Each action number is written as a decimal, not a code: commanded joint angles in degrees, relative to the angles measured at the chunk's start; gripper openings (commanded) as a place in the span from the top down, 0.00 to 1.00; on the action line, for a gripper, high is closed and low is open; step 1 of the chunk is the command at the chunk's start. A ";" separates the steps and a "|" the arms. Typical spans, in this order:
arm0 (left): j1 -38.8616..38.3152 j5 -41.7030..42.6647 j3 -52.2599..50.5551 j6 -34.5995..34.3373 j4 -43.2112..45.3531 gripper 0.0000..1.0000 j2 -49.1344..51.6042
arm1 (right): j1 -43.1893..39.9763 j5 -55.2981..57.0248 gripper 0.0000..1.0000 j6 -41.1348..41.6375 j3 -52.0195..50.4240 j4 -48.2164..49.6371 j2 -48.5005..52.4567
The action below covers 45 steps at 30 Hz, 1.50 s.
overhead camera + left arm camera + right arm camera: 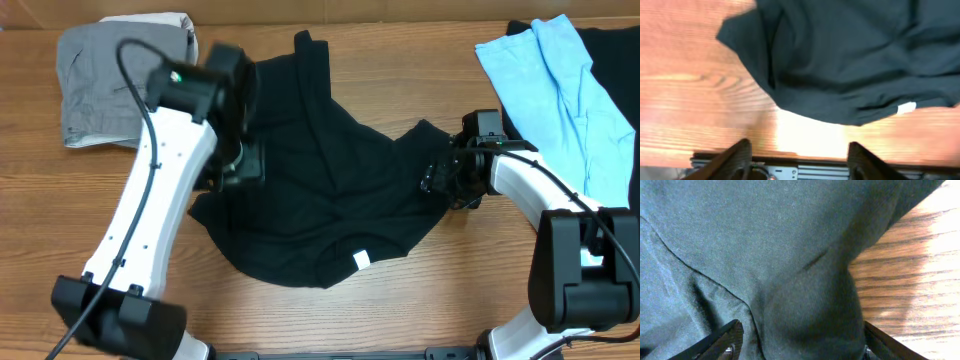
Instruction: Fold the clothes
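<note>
A wooden bench (pixel 400 40) is seen from above, and every other thing is carried on it. Its middle is taken up by a black T-shirt (pixel 320 190), which is spread out flat but rumpled, with creases across the body and one sleeve stretched toward the far edge.

The left arm (pixel 150 210) is reached in from the near left corner, and its head is held over the left edge of the black T-shirt. In the left wrist view the left jaws are held apart with nothing between them, above bare wood, and the hem of the T-shirt (pixel 850 60) is seen just beyond them.

The right arm (pixel 530 185) is bent in from the near right, and its tip is set at the right edge of the same shirt. In the right wrist view the right jaws are spread wide with a hump of the dark cloth (pixel 765 240) between them; whether the cloth is pinched cannot be told.

A light blue tee (pixel 565 100) is laid at the far right, partly over another black garment (pixel 610 50). Grey trousers (pixel 100 80) are folded at the far left corner.

A small white tag (pixel 361 260) is shown at the near hem of the black T-shirt, and it is also caught in the left wrist view (pixel 906 108).
</note>
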 commanded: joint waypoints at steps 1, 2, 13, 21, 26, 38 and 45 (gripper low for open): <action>-2.32 -0.35 -8.28 -5.05 3.41 0.46 -8.46 | 0.20 0.15 0.25 0.48 -0.72 0.42 -0.11; -3.15 0.04 -11.21 -5.60 5.05 0.50 -9.66 | 0.20 0.15 0.25 0.48 -0.72 0.59 -0.11; -15.34 6.64 -40.04 -14.47 20.24 0.66 -12.04 | 0.20 -0.04 0.25 0.68 -0.72 0.57 -0.11; -16.59 5.95 -51.45 -17.99 34.82 0.31 -11.98 | 0.20 -0.04 0.24 0.70 -0.72 0.48 -0.11; -16.59 1.90 -57.20 -18.27 43.91 0.33 -11.96 | 0.20 -0.04 0.24 0.70 -0.72 0.37 -0.11; -16.59 -2.89 -65.07 -22.77 56.89 0.72 -11.80 | 0.20 -0.04 0.24 0.72 -0.72 0.13 -0.11; -15.61 -2.14 -62.75 -21.86 52.94 0.96 -11.69 | 0.17 -0.07 0.96 1.18 -0.63 0.17 -0.13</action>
